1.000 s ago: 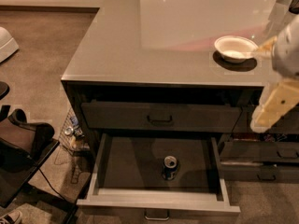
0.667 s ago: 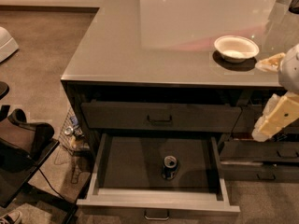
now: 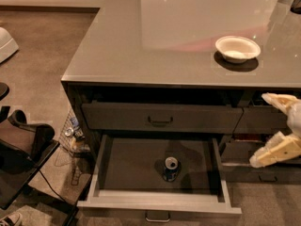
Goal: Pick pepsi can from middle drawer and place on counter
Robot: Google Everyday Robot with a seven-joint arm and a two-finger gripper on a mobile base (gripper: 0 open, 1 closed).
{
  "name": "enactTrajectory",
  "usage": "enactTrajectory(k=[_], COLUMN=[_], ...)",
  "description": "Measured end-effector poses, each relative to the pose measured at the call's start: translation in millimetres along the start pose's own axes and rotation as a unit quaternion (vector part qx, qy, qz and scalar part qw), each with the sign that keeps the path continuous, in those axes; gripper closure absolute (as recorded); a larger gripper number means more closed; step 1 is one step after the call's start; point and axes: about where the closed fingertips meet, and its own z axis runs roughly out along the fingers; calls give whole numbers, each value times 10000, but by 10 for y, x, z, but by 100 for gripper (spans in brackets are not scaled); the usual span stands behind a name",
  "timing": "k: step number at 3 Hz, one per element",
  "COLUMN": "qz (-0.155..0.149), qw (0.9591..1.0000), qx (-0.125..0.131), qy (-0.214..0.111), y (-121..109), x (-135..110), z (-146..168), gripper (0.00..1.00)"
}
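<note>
The pepsi can point(image 3: 170, 168) stands upright in the open middle drawer point(image 3: 122, 166), a little right of its middle, silver top up. My gripper point(image 3: 269, 127) is at the right edge of the view, in front of the narrower right-hand drawers, its two cream fingers spread open and empty. It is right of the can and a little above the drawer's level. The glossy grey counter point(image 3: 155, 41) spans the top of the view.
A white bowl point(image 3: 237, 48) sits on the counter at the right. The upper drawer point(image 3: 160, 118) is shut above the open one. A black chair or stand point(image 3: 23, 149) and a wire basket point(image 3: 70, 135) are on the floor at left.
My gripper has moved down from beside the counter's edge and bowl to in front of the right-hand drawers. The can and drawer have not moved.
</note>
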Motion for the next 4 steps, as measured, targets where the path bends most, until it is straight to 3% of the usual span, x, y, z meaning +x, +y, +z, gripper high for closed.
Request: enactTrajectory(k=[1,2,3,4], qz=[79,78,333,697], qw=[9995,9995,9985,9945], qx=[115,111,33,-96], qy=[-284,-283,-443,-776], y=[7,8,-62,-76], x=[24,19,245,646], z=[-37,-33,316,980], gripper=[0,0,0,0])
